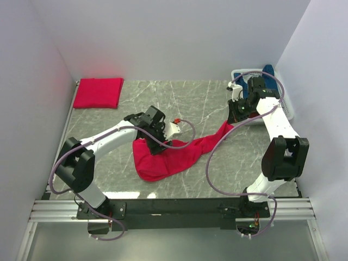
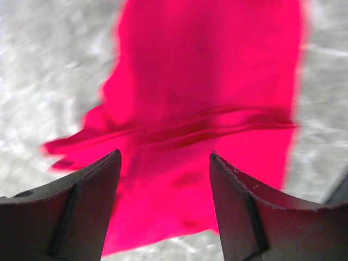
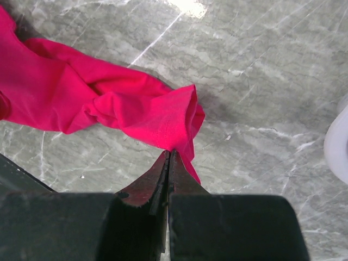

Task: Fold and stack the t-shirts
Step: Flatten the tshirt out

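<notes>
A loose bright red t-shirt (image 1: pixel 174 155) lies stretched in a twisted band across the middle of the marble table. My right gripper (image 3: pixel 169 153) is shut on that shirt's right end (image 3: pixel 174 119) and holds it a little above the table (image 1: pixel 225 128). My left gripper (image 2: pixel 165 155) hovers over the shirt's wide left part (image 2: pixel 212 92); its jaws are open with the cloth below them and nothing pinched. A folded red t-shirt (image 1: pixel 98 92) lies flat at the back left corner. A navy blue t-shirt (image 1: pixel 267 70) shows in the basket at the back right.
A white basket (image 1: pixel 289 103) stands at the back right against the wall, just behind my right arm. White walls close the table in on the left, back and right. Bare marble (image 1: pixel 185 100) lies between the folded shirt and the basket.
</notes>
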Motion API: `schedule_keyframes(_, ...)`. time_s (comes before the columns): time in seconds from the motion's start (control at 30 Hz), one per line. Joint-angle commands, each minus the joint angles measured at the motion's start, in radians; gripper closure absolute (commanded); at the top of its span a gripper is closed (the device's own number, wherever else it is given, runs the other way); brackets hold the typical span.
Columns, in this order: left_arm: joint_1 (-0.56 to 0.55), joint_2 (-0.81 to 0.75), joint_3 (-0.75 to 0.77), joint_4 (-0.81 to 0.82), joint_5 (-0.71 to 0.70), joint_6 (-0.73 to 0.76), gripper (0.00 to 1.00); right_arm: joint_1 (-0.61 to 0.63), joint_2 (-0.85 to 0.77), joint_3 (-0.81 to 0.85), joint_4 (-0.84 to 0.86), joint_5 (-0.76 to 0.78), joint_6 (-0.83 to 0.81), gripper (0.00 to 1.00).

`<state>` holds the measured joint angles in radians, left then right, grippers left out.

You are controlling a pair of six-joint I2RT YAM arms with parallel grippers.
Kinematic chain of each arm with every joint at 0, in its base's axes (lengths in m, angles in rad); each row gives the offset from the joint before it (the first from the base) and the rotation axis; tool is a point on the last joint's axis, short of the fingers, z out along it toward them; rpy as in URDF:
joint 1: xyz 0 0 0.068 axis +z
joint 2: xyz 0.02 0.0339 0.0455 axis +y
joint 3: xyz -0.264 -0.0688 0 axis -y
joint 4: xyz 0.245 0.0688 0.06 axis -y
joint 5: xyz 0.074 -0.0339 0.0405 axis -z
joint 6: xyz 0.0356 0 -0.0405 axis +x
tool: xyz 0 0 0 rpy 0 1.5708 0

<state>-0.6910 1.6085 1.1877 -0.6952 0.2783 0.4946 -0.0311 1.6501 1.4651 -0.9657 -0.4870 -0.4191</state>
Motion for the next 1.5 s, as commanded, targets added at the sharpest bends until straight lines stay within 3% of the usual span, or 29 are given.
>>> schedule_keyframes(0.0,0.028,-0.024,-0.002,0.04,-0.106,0.071,0.29,-0.012,-0.055,-0.005,0.001,-0.005,-0.02,1.0)
schedule_keyframes(0.07,0.036,-0.029,-0.02,0.042,-0.114,0.102,0.3,-0.012,-0.05,-0.005,0.002,-0.009,-0.018,1.0)
schedule_keyframes(0.17,0.054,-0.018,-0.028,0.001,-0.065,0.131,0.46,-0.012,-0.049,-0.002,0.002,-0.007,-0.018,1.0)
schedule_keyframes(0.2,0.07,-0.021,-0.031,-0.01,-0.045,0.14,0.58,-0.013,-0.05,-0.003,0.002,-0.007,-0.02,1.0)
schedule_keyframes(0.27,0.085,-0.041,-0.036,-0.047,0.02,0.162,0.7,-0.021,-0.053,-0.002,0.002,-0.004,-0.024,1.0)
schedule_keyframes(0.33,0.116,-0.07,-0.025,-0.07,0.054,0.174,0.96,-0.033,-0.052,0.0,0.001,-0.002,-0.027,1.0)
schedule_keyframes(0.37,0.146,-0.079,-0.017,-0.081,0.068,0.177,1.0,-0.038,-0.047,0.006,0.001,-0.001,-0.029,1.0)
schedule_keyframes(0.43,0.197,-0.102,0.024,-0.099,0.078,0.202,1.0,-0.049,-0.042,0.017,-0.004,-0.001,-0.03,1.0)
schedule_keyframes(0.57,0.406,-0.099,0.143,-0.118,0.076,0.262,1.0,-0.078,-0.035,0.078,-0.007,0.001,-0.021,1.0)
schedule_keyframes(0.7,0.598,-0.076,0.311,-0.185,0.18,0.337,1.0,-0.098,-0.027,0.144,-0.027,-0.005,-0.02,1.0)
schedule_keyframes(0.77,0.663,-0.097,0.306,-0.23,0.231,0.418,1.0,-0.102,-0.033,0.153,-0.042,-0.009,-0.026,1.0)
schedule_keyframes(0.87,0.78,-0.205,0.149,-0.323,0.222,0.681,1.0,-0.104,-0.056,0.12,-0.057,-0.007,-0.047,1.0)
schedule_keyframes(0.93,0.835,-0.31,-0.055,-0.363,0.178,0.874,1.0,-0.105,-0.07,0.091,-0.061,-0.004,-0.059,1.0)
schedule_keyframes(1.0,0.866,-0.413,-0.251,-0.405,0.102,0.962,1.0,-0.102,-0.082,0.048,-0.065,-0.004,-0.075,1.0)
schedule_keyframes(1.13,0.874,-0.525,-0.486,-0.428,-0.013,1.099,0.99,-0.101,-0.085,-0.015,-0.084,-0.027,-0.092,1.0)
schedule_keyframes(1.23,0.874,-0.547,-0.527,-0.366,-0.028,1.021,0.86,-0.089,-0.084,-0.044,-0.08,-0.024,-0.096,1.0)
schedule_keyframes(1.27,0.874,-0.532,-0.505,-0.368,-0.015,0.994,0.73,-0.075,-0.082,-0.057,-0.08,-0.022,-0.098,1.0)
schedule_keyframes(1.33,0.874,-0.434,-0.368,-0.414,0.083,0.887,0.61,-0.063,-0.079,-0.068,-0.073,-0.025,-0.096,1.0)
schedule_keyframes(1.37,0.875,-0.388,-0.305,-0.441,0.122,0.85,0.46,-0.052,-0.078,-0.069,-0.071,-0.025,-0.09,1.0)
schedule_keyframes(1.4,0.874,-0.286,-0.171,-0.502,0.225,0.816,0.38,-0.047,-0.075,-0.071,-0.067,-0.025,-0.087,1.0)
schedule_keyframes(1.47,0.874,-0.178,-0.027,-0.52,0.316,0.672,0.36,-0.043,-0.067,-0.068,-0.065,-0.025,-0.081,1.0)
